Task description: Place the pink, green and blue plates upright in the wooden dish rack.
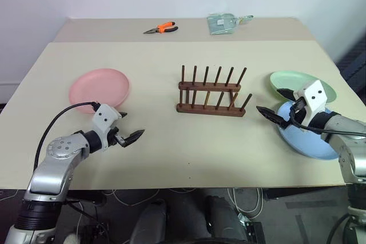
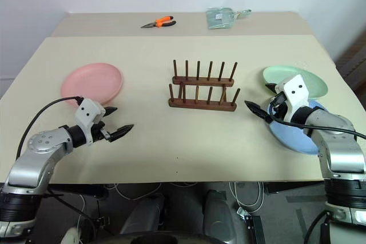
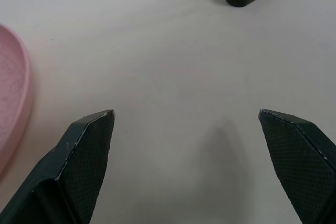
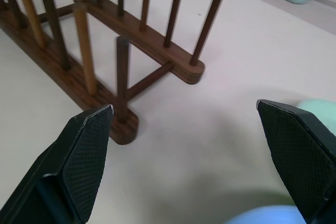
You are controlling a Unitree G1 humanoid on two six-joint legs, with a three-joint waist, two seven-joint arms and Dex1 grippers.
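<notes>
With both claws wide open and empty, slide your left gripper [image 1: 127, 131] under the near rim of the pink plate [image 1: 99, 88] at middle left, then stand it in the empty wooden dish rack [image 1: 211, 92] at the centre.

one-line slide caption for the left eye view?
Both grippers, left and right, open; pink, green, blue plates flat beside empty rack.
</notes>
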